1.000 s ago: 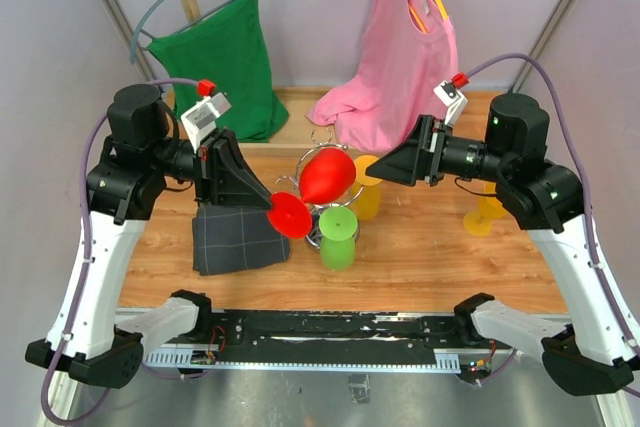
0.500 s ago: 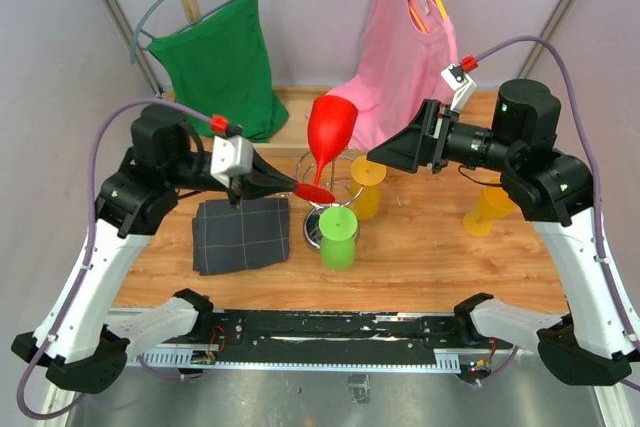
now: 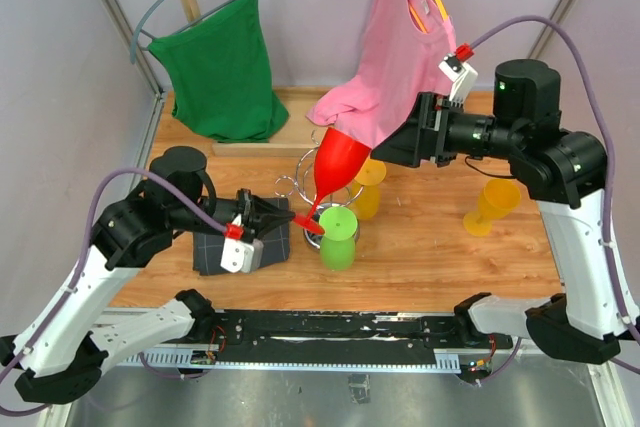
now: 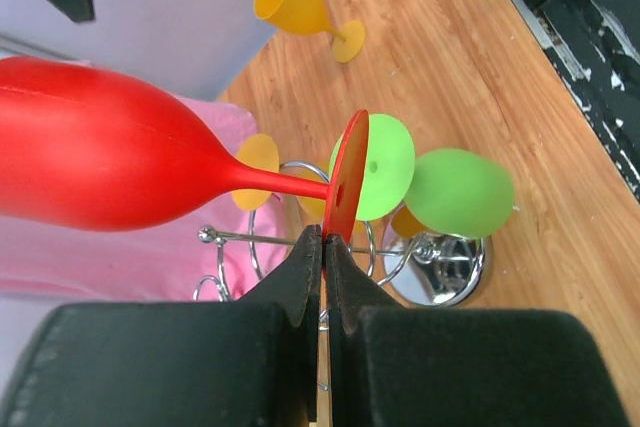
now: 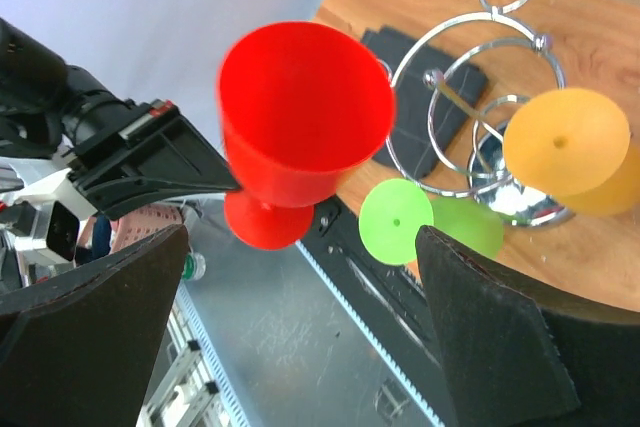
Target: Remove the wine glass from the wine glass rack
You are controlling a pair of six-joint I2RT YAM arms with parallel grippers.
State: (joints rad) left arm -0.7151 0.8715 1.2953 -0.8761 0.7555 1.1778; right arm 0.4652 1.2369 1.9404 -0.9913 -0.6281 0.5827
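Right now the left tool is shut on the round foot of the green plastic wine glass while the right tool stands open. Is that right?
Not quite. The left wrist view shows the left tool shut on the round foot of a red plastic wine glass, not a green one. The right tool does stand open.

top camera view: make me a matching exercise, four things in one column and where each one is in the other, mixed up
Things:
1. red wine glass
2. green wine glass
3. yellow glass
4. grey cloth

Places:
a. lying flat on the table, under the left arm
b. hanging foot-up on the wine glass rack
c. pinched by its foot in the left gripper
d. standing on the table, off to the right and apart from the rack

Pairs: 1-c, 2-b, 3-d, 4-a
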